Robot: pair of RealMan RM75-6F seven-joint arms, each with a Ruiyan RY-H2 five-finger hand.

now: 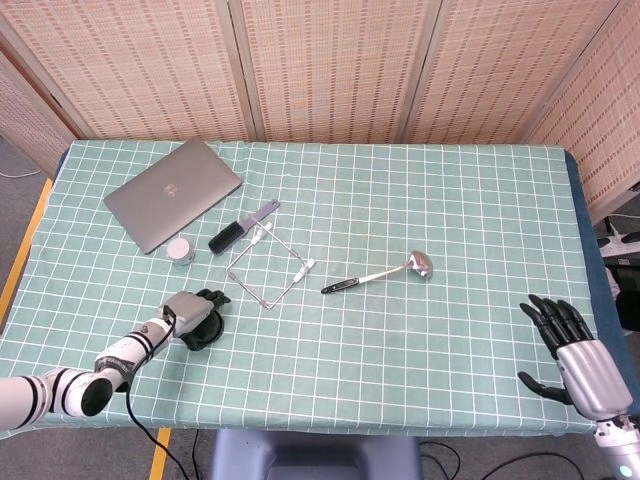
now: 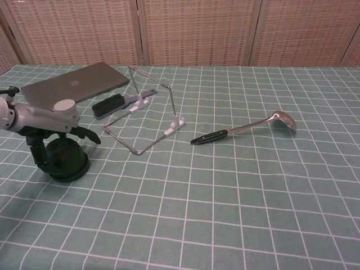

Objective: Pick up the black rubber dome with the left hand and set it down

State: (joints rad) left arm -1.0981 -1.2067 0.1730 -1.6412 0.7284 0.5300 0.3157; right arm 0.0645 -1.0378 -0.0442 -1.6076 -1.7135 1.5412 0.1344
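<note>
Black rubber dome (image 2: 66, 159): it sits flat on the green checked tablecloth (image 1: 400, 200), lower left in the head view and at the left edge in the chest view, not lifted yet.
Left hand (image 1: 192, 315): silver palm with dark fingers (image 2: 89, 135), placed directly over the dome. One dark finger hangs down at its left side and the others reach out over its top toward the right. I judge this is the moment of closing for the grasp, because the hand covers the top so the fingers can wrap the round body; whether the fingers already press the rubber I cannot tell.
Right hand (image 1: 575, 362): lower right corner of the head view, fingers spread apart and holding nothing, well apart from everything; it seems parked so it does not disturb.
Grey closed laptop (image 1: 172, 192): upper left, far from the dome.
Small round white container (image 1: 181, 248): between laptop and dome.
Black brush with grey handle (image 1: 241, 228): just right of the container.
Thin metal wire frame stand (image 2: 147, 115): near the dome's right side; I think the lift should go straight up to avoid it.
Steel ladle with black handle (image 1: 378, 274): centre of the frame, not involved.
</note>
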